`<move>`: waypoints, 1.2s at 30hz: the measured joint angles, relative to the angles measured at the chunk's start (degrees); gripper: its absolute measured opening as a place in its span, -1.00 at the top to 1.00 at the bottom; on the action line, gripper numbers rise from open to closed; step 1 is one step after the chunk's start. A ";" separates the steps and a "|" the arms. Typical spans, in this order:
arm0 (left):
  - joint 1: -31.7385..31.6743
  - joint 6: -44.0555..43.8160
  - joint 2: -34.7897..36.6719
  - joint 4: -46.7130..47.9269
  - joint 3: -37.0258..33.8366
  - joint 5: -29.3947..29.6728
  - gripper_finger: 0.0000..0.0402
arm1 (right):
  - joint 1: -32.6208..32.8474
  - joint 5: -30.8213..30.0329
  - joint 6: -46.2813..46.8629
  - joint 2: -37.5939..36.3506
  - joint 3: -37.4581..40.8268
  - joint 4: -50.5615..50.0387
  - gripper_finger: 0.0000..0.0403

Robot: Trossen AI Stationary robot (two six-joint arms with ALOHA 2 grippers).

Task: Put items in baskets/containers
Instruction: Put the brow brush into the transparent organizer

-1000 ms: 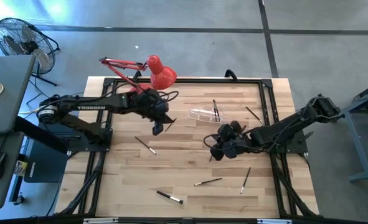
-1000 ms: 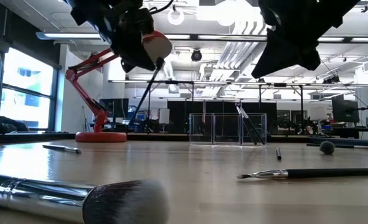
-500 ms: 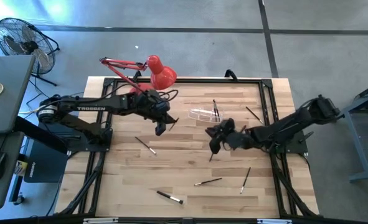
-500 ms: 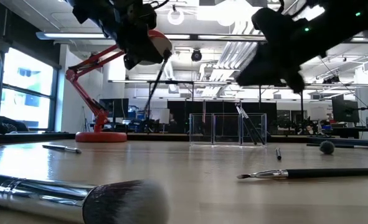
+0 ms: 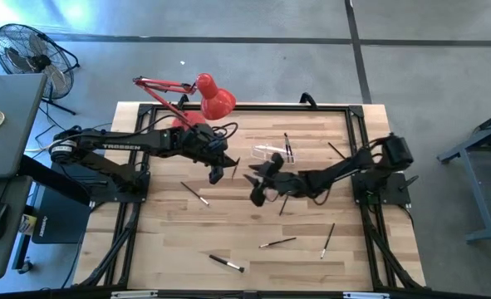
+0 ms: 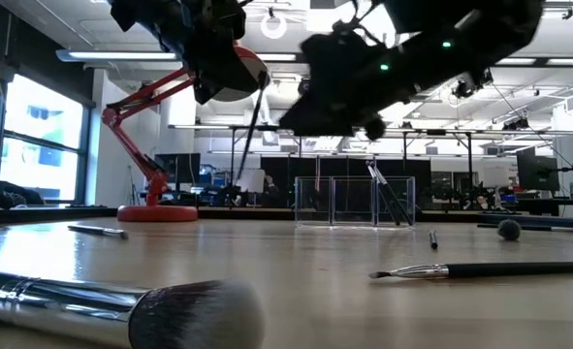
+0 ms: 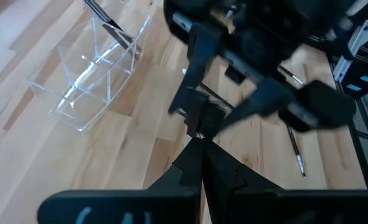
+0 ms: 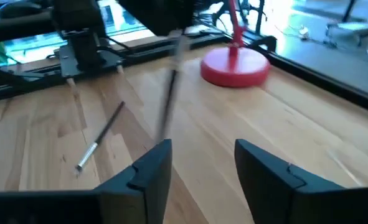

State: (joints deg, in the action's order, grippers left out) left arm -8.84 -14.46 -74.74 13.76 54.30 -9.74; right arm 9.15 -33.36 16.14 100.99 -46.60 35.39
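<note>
Above wood table: left claw (image 5: 217,173) clamps thin brush (image 6: 254,129); right claw (image 8: 199,163) wide, empty; clear holder (image 5: 270,153)

In the low view the big brush (image 6: 121,310) nearest the lens is blurred, its handle cut off by the picture's edge. The right hand (image 6: 339,111) there is a dark silhouette, its fingers not told apart. In the right wrist view the thin brush (image 8: 169,93) just ahead of that hand's fingers (image 8: 149,171) is smeared, its top lost under the left hand (image 8: 165,15). The clear holder (image 5: 270,153), just beyond the right hand from above, is too faint to count its compartments.
</note>
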 joint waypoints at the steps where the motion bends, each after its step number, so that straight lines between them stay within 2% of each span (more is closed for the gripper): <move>1: 0.00 0.00 0.00 0.00 0.00 0.00 1.00 | 0.00 0.15 -1.28 0.91 -1.12 0.05 0.12; 9: 0.00 0.52 -0.04 -0.27 0.00 -0.15 1.00 | -1.22 0.31 -3.58 3.56 -6.97 0.11 0.00; 16: 0.00 0.63 -0.04 -0.39 0.00 -0.33 1.00 | -4.32 7.80 0.78 3.67 -8.09 0.05 0.01; 19: -0.02 0.63 -0.04 -0.68 0.00 -1.22 1.00 | -4.98 7.86 2.10 3.67 -8.09 0.06 0.13; 21: -0.02 0.63 -0.04 -0.72 0.00 -1.44 1.00 | -5.19 8.25 1.69 3.67 -8.09 0.28 0.28; 24: -0.02 0.63 -0.04 -0.73 0.00 -1.44 1.00 | -5.20 8.51 1.50 3.67 -8.09 0.45 0.61; 26: -0.02 0.63 -0.05 -0.74 0.00 -1.44 1.00 | -5.47 10.73 1.26 3.67 -8.09 0.49 0.87; 27: -0.02 0.63 -0.05 -0.74 0.00 -1.45 1.00 | -5.65 12.10 0.77 3.67 -8.09 0.45 0.91; 31: 0.00 0.63 -0.05 -0.60 0.01 -1.45 1.00 | -5.81 12.54 0.39 3.67 -8.09 0.47 0.86; 36: -0.02 0.64 -0.04 -0.22 0.02 -1.40 0.99 | -5.81 14.41 0.33 3.67 -8.09 0.24 0.94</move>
State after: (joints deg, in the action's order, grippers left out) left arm -8.86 -13.82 -74.78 13.54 54.33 -11.14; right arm 3.33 -18.94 16.47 104.66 -54.70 35.63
